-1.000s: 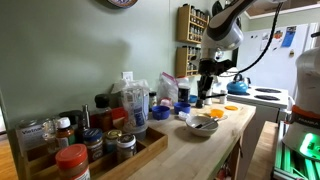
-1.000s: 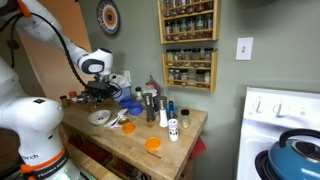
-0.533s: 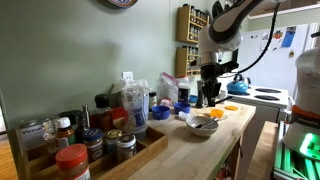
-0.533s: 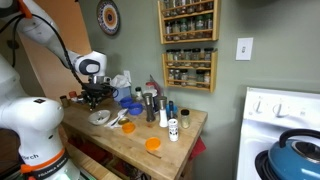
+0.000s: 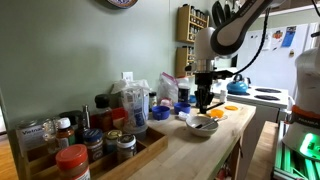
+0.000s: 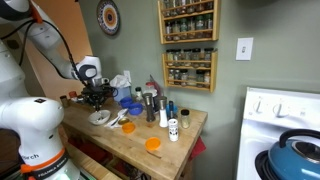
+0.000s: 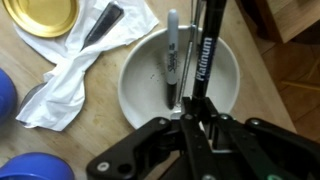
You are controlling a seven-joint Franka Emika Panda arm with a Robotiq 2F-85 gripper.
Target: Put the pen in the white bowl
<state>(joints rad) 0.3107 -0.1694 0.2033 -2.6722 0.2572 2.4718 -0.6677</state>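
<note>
Fingers (image 7: 176, 128) of black gripper (image 7: 192, 120) clamped on slim black pen (image 7: 203, 60) | pen above round white bowl (image 7: 138, 88) | grey marker (image 7: 172, 50) lying inside bowl

Wrist view: white lettering, apparently "Platinum", on black pen (image 7: 205, 60) over white bowl (image 7: 135, 85); grey pen's (image 7: 172, 50) script apparently "Sharpie".

End effector (image 7: 198, 121) downward, pinched on black pen (image 7: 204, 60); arm arched above

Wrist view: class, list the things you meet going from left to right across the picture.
Gold lid → crumpled white cloth → grey marker → black pen; the last two fall within the white bowl outline.
</note>
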